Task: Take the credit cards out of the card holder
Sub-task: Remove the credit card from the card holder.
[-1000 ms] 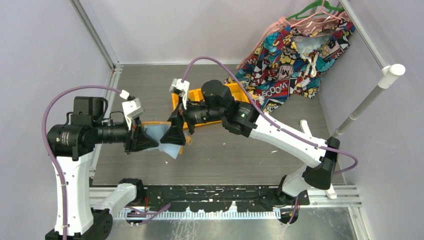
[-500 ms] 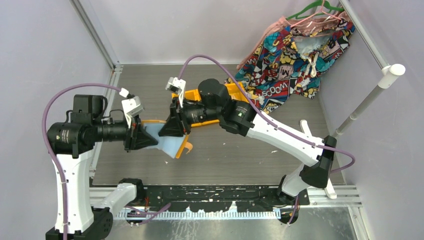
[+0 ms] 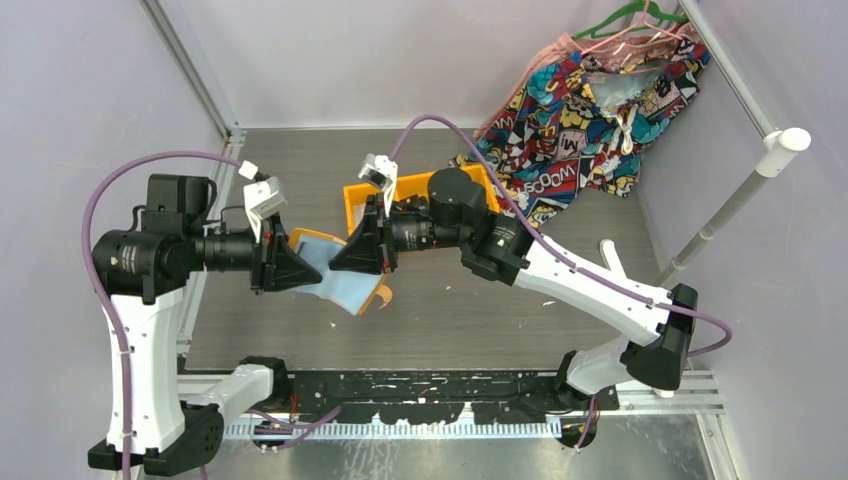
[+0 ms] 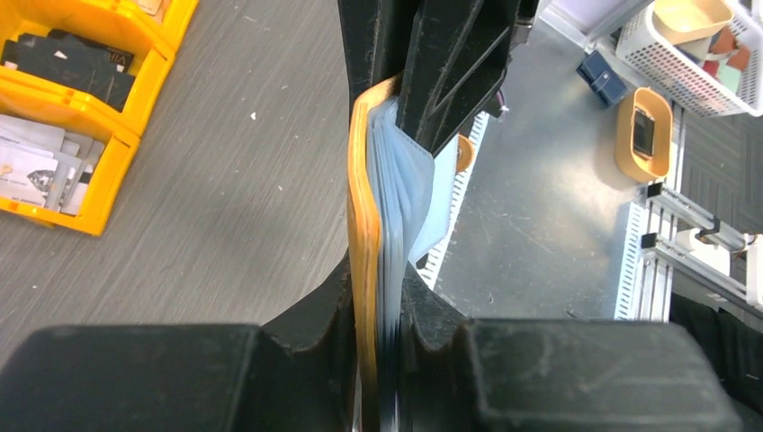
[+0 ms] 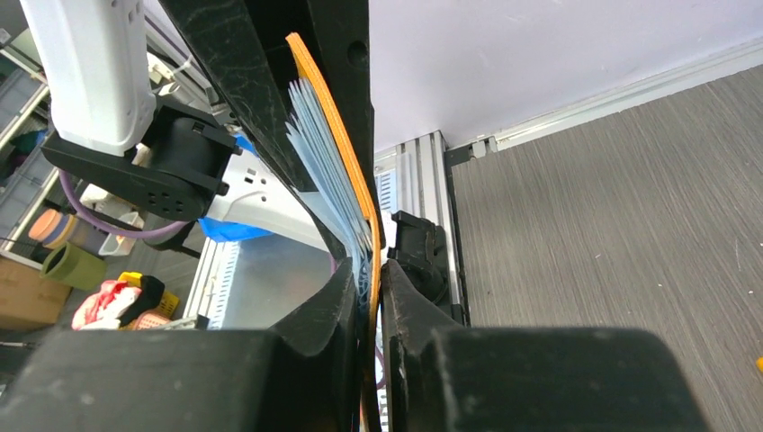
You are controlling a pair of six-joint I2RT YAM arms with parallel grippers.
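Holding the card holder [image 3: 322, 262] up in the air over the table [image 3: 480, 310], clear of the surface, strung between the two arms. Left pincer [image 3: 312, 278] clenched on one edge, orange cover and blue pockets pinched together in the left wrist view. Right pincer [image 3: 340, 264] clenched on the opposite edge, same sandwich of cover and pockets. Looks light, no real weight to fight. Semi-stiff cover by the look of it, bowing a bit under the squeeze. See-through pockets plainly soft, fanning and bulging out to one side between the two grips. Probably slick plastic too, so easy to lose with a shallow pinch. No credit cards showing from edge-on, so can't tell how many inside. Guessing thin, stiff and slippery, snug in the sleeves, nothing fragile. Best bet imo: keep one pincer on the cover near the spine as the anchor, free the other, peel a page open. Then nip a card by any bare corner at the pocket mouth and slide it straight along the sleeve, not sideways. Real risk of grabbing the pocket film along with the card, or just dragging the whole floppy thing around. Orange tray [image 4: 85, 106] on the table nearby for a drop spot, maybe.
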